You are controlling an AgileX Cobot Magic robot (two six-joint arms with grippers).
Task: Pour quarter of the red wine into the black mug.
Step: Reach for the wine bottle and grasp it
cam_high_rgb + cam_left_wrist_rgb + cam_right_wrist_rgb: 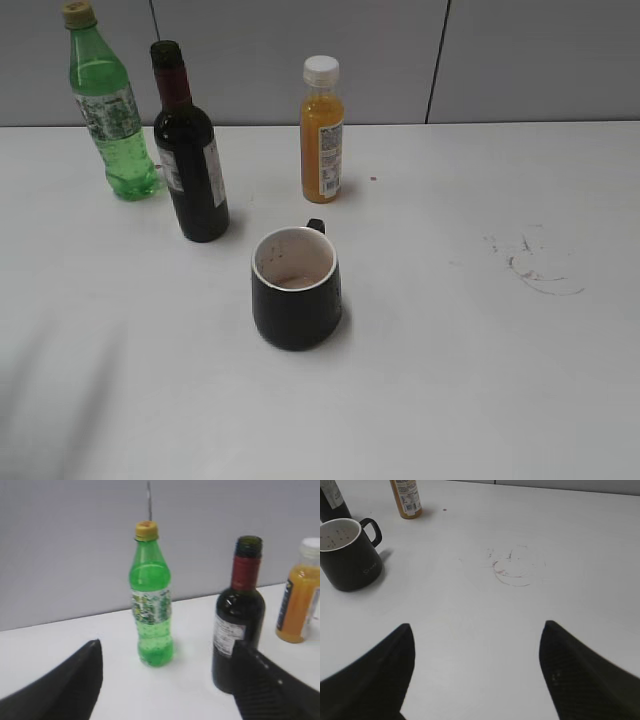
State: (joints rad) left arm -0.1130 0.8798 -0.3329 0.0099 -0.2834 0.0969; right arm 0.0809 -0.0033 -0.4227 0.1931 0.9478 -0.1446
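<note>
- A white table [480, 380] runs back to a grey panelled wall; a faint reddish ring stain [540, 272] marks its right side.
- The wine bottle [190, 170] stands upright, upper left of centre, uncapped. It is glass, so probably heavy, slick and breakable; best taken around the wide body.
- The black mug [296, 288] sits at centre, holding only reddish dregs.
- The green bottle [108, 105] and juice bottle [322, 128] are both capped.
- The left gripper [167, 680] and right gripper [475, 675] are spread wide, holding nothing.

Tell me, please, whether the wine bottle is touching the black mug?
Apart. The exterior view shows bare white table between the wine bottle and the black mug, which stands nearer the camera.
</note>
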